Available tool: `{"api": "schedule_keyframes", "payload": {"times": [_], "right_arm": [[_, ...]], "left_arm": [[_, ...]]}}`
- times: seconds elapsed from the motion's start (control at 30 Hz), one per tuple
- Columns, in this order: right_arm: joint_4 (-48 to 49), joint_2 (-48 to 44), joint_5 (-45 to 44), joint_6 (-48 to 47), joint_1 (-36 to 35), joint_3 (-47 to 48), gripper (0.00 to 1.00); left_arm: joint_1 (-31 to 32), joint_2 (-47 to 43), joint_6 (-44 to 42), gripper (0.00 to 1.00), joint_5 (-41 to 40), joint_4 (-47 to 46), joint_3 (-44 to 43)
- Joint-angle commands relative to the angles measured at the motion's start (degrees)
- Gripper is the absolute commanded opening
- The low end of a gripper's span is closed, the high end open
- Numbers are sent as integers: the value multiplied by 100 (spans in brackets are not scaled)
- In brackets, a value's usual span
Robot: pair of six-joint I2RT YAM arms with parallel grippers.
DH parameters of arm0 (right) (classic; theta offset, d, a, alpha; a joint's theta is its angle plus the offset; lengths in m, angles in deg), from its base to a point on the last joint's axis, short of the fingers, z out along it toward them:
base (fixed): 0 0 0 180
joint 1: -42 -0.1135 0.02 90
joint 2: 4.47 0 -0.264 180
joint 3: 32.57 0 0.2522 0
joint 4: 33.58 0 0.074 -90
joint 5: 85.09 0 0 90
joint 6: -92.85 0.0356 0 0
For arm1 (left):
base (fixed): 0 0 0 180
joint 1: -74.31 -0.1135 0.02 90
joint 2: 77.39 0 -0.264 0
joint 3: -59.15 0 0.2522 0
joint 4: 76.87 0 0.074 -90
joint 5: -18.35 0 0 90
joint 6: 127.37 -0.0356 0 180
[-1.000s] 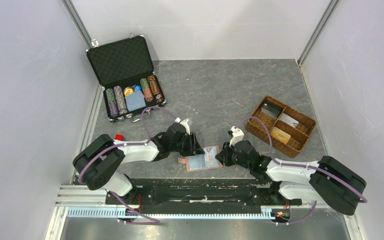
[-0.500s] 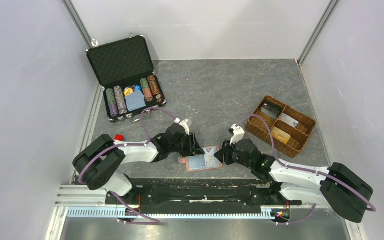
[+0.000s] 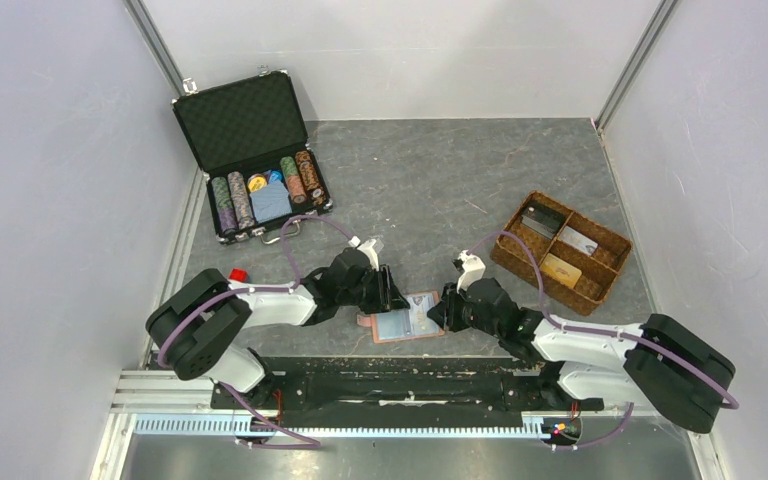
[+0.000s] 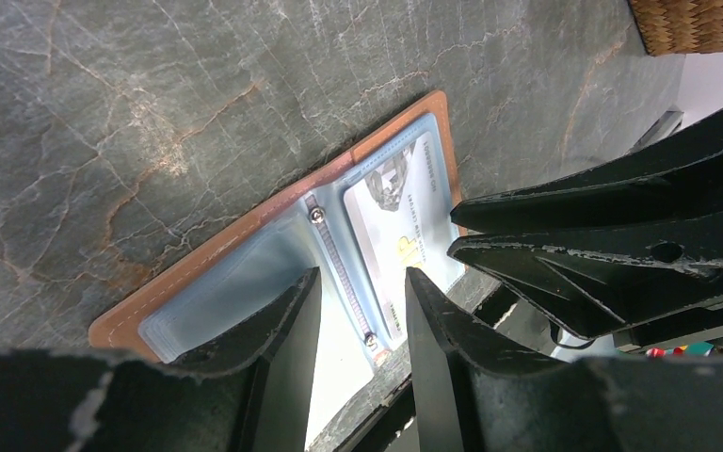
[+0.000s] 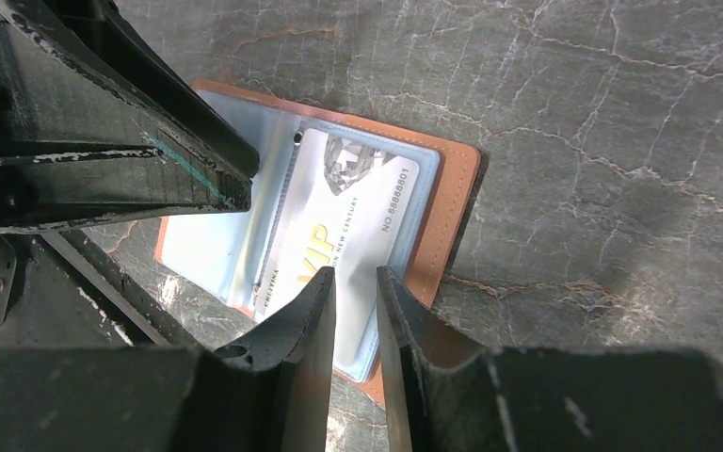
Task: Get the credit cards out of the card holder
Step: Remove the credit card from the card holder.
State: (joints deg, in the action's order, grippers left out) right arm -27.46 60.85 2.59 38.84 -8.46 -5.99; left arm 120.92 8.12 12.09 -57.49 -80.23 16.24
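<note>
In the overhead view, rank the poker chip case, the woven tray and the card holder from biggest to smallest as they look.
1. poker chip case, standing open, clearly the largest
2. woven tray, noticeably smaller
3. card holder, lying open, clearly the smallest

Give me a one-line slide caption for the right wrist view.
Right tool, narrowly open, over a white card sleeved in the open tan card holder; left tool over its other half.

On the white plastic card [image 5: 353, 212], which lies under the clear sleeve of the tan leather bifold wallet [image 5: 454, 202], we read gold letters "VIP", then "NEW CENTURY", and near its edge "NO 88888801". One smaller line we cannot read.
</note>
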Motion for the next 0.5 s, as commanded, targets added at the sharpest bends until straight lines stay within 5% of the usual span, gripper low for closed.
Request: {"api": "schedule_keyframes", "payload": {"times": [0.0, 0.47], "right_arm": [[410, 111, 75, 71, -5, -36, 25], [631, 254, 198, 271, -4, -230, 24]], "left_arm": [[-3, 87, 205, 45, 153, -276, 88], [41, 372, 267, 46, 334, -512, 15]]}}
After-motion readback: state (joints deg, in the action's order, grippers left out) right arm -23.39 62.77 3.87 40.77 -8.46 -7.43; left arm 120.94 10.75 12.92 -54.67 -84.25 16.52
